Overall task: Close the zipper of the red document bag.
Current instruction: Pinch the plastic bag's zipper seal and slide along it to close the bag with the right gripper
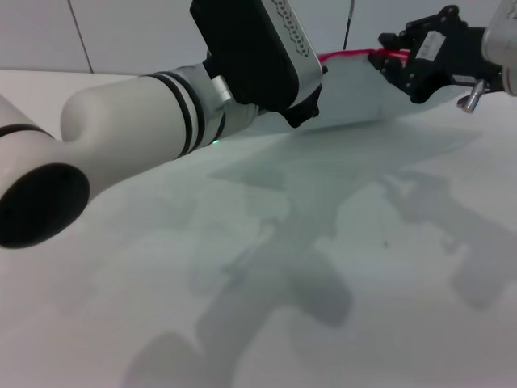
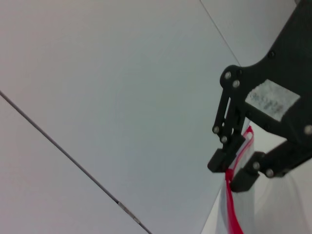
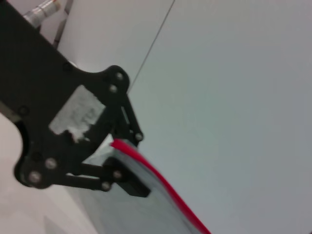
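Observation:
The red document bag (image 1: 367,93), a translucent pale sheet, hangs lifted above the table between my two grippers. Its zipper (image 1: 349,55) is the bright red strip along the top edge. My left gripper (image 1: 303,109) is shut on the bag's left end. My right gripper (image 1: 397,58) is closing on the red strip at the right. The left wrist view shows the left gripper shut on the zipper (image 2: 235,217). In the right wrist view, the right gripper is closing on the end of the bag (image 3: 131,209), at the zipper (image 3: 168,190).
The white table (image 1: 339,275) carries only the shadows of the arms and the bag. My left forearm (image 1: 137,121) crosses the left of the head view. A pale panelled wall (image 1: 121,32) stands behind the table.

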Controlling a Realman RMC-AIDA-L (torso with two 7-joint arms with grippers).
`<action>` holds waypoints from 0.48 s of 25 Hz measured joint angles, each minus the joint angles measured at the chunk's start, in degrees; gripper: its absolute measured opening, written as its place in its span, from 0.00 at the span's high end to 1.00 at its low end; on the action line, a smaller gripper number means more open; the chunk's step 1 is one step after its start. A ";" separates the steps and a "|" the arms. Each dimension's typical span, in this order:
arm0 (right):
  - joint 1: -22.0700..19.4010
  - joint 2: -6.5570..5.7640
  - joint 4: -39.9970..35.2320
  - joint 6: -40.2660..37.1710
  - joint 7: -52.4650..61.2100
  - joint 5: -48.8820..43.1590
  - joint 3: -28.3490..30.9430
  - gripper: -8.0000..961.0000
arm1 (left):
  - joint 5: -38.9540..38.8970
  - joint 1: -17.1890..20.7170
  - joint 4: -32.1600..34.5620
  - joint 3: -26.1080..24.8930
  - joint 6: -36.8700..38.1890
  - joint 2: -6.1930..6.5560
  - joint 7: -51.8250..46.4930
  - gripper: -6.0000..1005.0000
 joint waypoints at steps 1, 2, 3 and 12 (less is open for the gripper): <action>0.03 0.00 0.00 0.00 0.00 0.01 -0.29 0.70 | 0.00 0.00 0.00 -0.02 0.00 0.00 0.00 0.90; 0.05 0.00 0.00 0.01 -0.01 0.00 -0.44 0.71 | 0.00 -0.01 0.05 -0.05 0.00 0.00 0.01 0.89; 0.07 0.00 0.00 0.06 -0.01 -0.05 -0.64 0.72 | 0.00 -0.05 0.15 -0.06 0.00 0.00 0.01 0.89; 0.44 0.00 0.00 0.39 -0.02 -0.34 -1.83 0.75 | 0.00 -0.14 0.29 -0.02 0.01 0.00 0.01 0.88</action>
